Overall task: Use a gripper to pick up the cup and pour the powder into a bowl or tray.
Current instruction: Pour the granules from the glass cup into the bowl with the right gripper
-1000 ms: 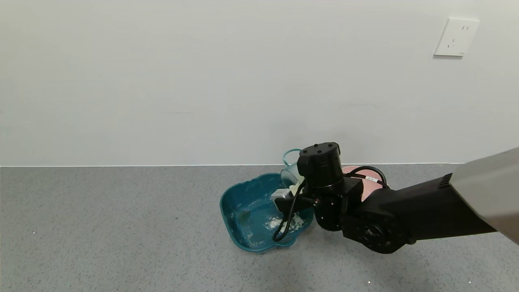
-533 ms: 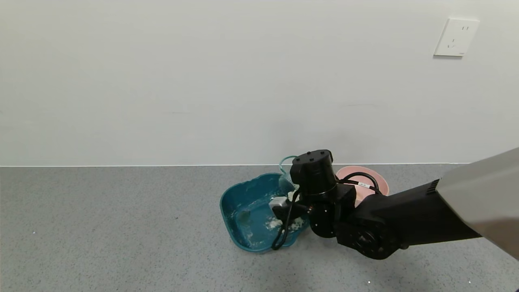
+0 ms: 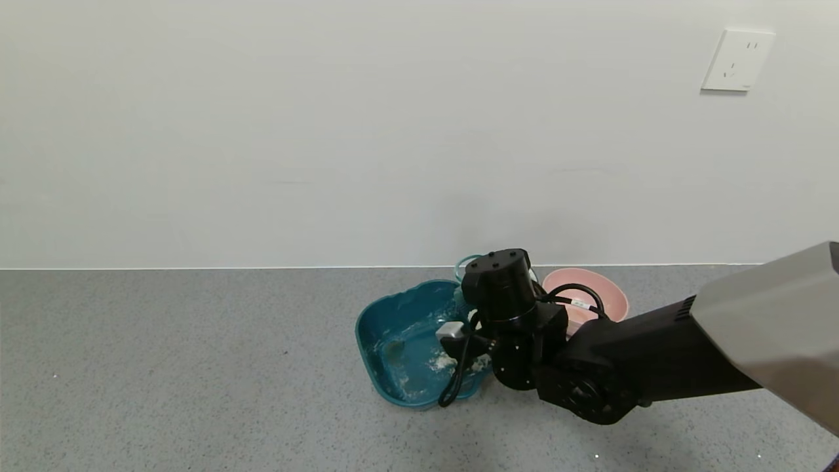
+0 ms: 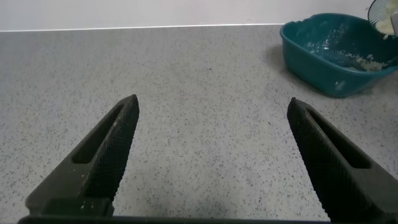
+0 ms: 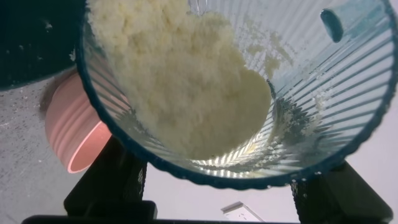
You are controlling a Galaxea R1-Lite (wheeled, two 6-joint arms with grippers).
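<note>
Over the tray (image 3: 393,328) | right gripper (image 3: 468,298) jaws grasping tilted cup (image 5: 249,93) | powder (image 5: 186,81) inside | left gripper (image 4: 211,155) jaws released.

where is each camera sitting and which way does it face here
Head: high, looks down at grey counter, right arm over dark teal wavy-sided tray.
Left wrist: low over counter, own left gripper open, facing the tray.
Right wrist: behind right gripper, looks into ribbed pale green-blue cup of white powder.
Head and left wrist share the tray.
</note>
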